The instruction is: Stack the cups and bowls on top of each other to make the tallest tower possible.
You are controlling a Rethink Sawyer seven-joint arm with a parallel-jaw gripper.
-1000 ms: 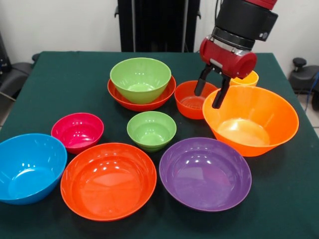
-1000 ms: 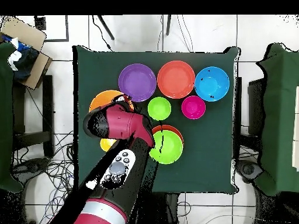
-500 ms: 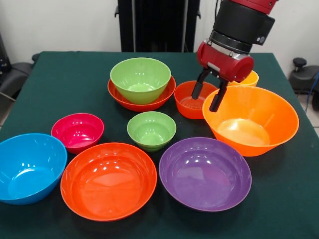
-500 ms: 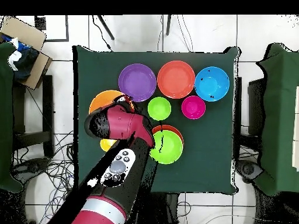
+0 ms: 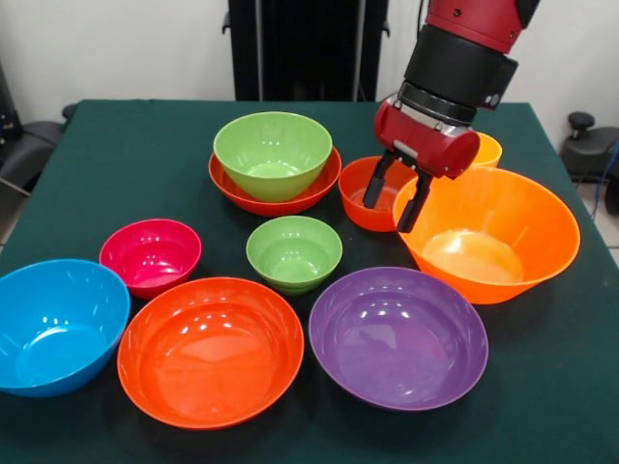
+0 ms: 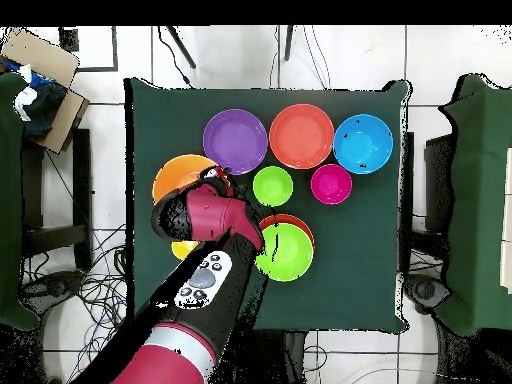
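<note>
My gripper (image 5: 387, 209) is open and empty. It hangs over the gap between the small red-orange bowl (image 5: 363, 198) and the near rim of the large orange bowl (image 5: 488, 237). A yellow-orange cup (image 5: 488, 151) stands behind the orange bowl, mostly hidden by the arm. The tower is a lime green bowl (image 5: 273, 153) nested in a wide red-orange bowl (image 5: 247, 193). In the overhead view the arm (image 6: 205, 215) covers the gripper, the small red-orange bowl and part of the orange bowl (image 6: 175, 176). The cup (image 6: 183, 249) peeks out beside the arm.
Loose on the green table (image 5: 126, 145) are a small lime green bowl (image 5: 293, 253), a magenta bowl (image 5: 150, 256), a blue bowl (image 5: 53, 324), a wide red-orange bowl (image 5: 210, 348) and a purple bowl (image 5: 397, 336).
My gripper has shifted a little left in the front view and slightly lower, off the orange bowl's rim towards the small red-orange bowl. No bowl has moved.
</note>
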